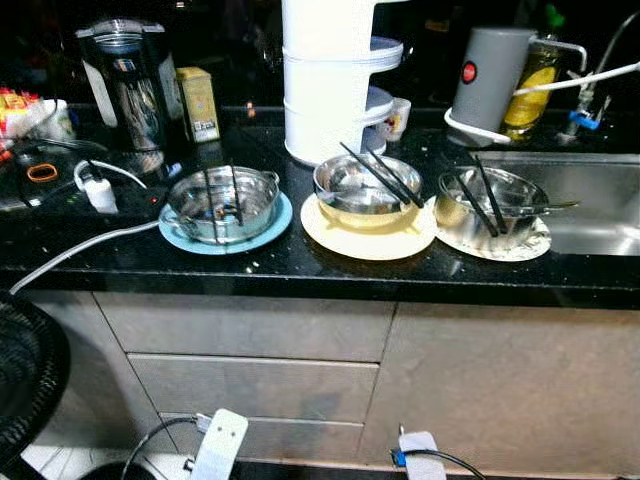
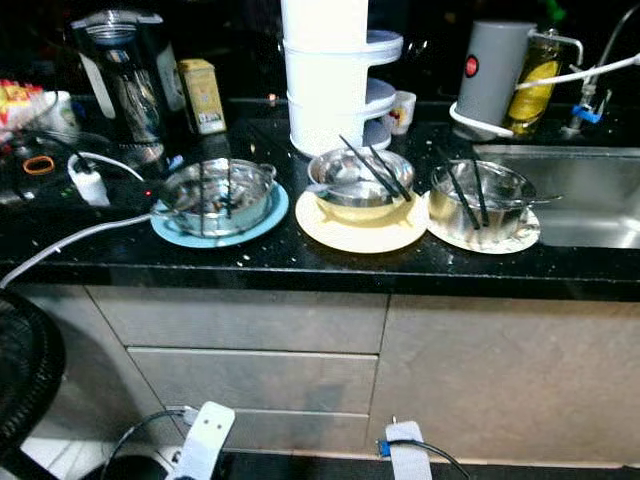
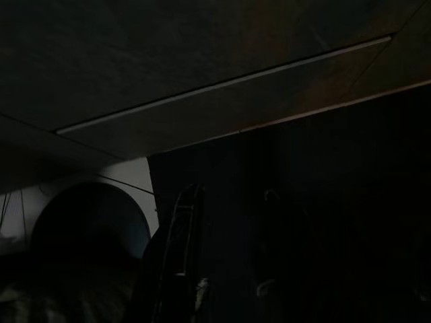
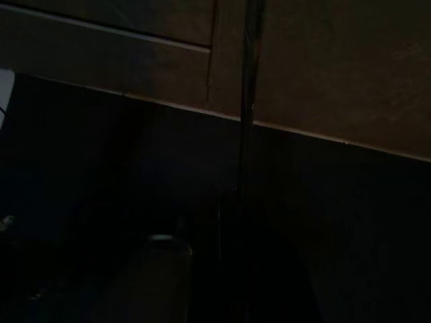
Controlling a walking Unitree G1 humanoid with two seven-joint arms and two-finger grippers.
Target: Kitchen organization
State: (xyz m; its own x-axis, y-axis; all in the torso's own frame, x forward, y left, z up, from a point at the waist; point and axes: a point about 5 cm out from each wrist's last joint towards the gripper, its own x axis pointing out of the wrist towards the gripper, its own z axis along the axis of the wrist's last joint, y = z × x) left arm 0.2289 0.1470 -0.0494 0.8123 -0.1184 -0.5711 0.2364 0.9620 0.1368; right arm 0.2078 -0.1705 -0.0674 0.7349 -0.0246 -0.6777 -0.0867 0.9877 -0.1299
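Note:
Three steel bowls stand in a row on the black counter (image 1: 300, 268). The left bowl (image 1: 222, 203) sits on a blue plate (image 1: 270, 232), the middle bowl (image 1: 366, 188) on a pale yellow plate (image 1: 368, 243), and the right bowl (image 1: 490, 205) on a white patterned plate (image 1: 530, 245). A pair of black chopsticks (image 1: 380, 175) rests in each bowl. Both arms hang idle low in front of the cabinet, the left arm (image 1: 220, 445) and the right arm (image 1: 420, 455). The wrist views are very dark and face the cabinet fronts and the floor.
Behind the bowls stand a white tiered steamer (image 1: 325, 75), a black kettle (image 1: 125, 80), a yellow tin (image 1: 198, 102) and a grey appliance (image 1: 488, 75). The sink (image 1: 590, 205) lies at the right. A white cable (image 1: 80, 250) crosses the counter's left. Drawers (image 1: 250, 385) sit below, a black fan (image 1: 25, 375) at left.

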